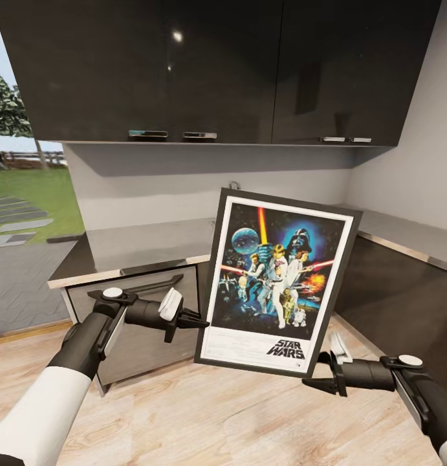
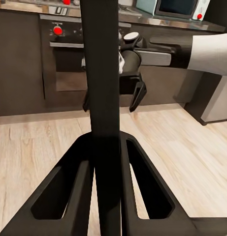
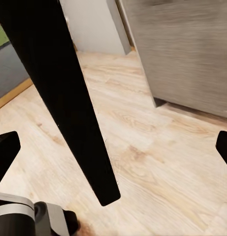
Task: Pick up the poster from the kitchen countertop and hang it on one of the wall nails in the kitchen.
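The poster (image 1: 278, 278) hangs in the air in front of the counter corner, upright and tilted, picture side toward me. My left gripper (image 1: 200, 320) is shut on its left black frame edge; in the left wrist view both fingers (image 2: 143, 162) press on the frame's thin edge (image 2: 103, 73). My right gripper (image 1: 317, 378) is open just under the poster's lower right corner. In the right wrist view that dark corner (image 3: 101, 182) points down between the spread fingertips (image 3: 5, 150). The steel kitchen countertop (image 1: 145, 243) lies behind. The wall nails are out of view.
Dark upper cabinets (image 1: 217, 65) hang above the countertop, whose right leg (image 1: 404, 236) runs along the right wall. A steel-fronted appliance (image 1: 139, 336) stands under the counter behind my left arm. Wood floor (image 1: 217, 421) lies below. An opening to the garden (image 1: 22, 194) is at the left.
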Robot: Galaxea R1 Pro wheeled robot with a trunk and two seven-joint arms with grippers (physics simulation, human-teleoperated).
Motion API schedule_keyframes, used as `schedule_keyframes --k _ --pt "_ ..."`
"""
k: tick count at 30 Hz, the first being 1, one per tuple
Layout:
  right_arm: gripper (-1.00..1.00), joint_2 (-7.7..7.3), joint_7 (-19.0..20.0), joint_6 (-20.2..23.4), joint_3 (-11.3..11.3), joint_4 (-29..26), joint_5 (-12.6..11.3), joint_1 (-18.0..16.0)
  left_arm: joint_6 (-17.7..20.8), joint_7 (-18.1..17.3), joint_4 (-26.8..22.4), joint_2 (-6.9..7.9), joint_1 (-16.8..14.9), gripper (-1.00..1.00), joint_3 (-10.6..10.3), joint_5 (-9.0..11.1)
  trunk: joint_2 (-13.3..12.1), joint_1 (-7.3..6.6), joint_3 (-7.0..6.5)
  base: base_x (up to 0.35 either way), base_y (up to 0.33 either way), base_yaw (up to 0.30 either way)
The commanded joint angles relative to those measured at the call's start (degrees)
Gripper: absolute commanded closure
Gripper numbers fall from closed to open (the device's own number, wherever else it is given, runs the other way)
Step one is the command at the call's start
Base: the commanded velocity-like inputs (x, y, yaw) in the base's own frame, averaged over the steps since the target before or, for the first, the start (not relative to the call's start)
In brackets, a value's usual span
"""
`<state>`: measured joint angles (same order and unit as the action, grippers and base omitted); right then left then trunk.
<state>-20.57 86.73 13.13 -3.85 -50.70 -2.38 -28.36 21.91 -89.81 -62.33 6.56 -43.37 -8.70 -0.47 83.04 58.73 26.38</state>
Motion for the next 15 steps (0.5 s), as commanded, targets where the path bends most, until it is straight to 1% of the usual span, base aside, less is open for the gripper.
schedule_keyframes --k 1,15 --pt "-1.00 -0.01 0.19 0.58 0.03 -0.02 -0.14 -0.11 0.48 -0.19 -0.08 0.04 -0.05 1.00 -0.09 -0.06 0.04 0.00 0.07 0.000 0.000 0.000" --pt "-1.00 -0.04 0.33 0.35 0.15 -0.01 -0.17 -0.36 0.50 -0.19 -0.24 0.10 -0.05 1.00 -0.03 -0.06 0.04 0.00 0.07 0.000 0.000 0.000"
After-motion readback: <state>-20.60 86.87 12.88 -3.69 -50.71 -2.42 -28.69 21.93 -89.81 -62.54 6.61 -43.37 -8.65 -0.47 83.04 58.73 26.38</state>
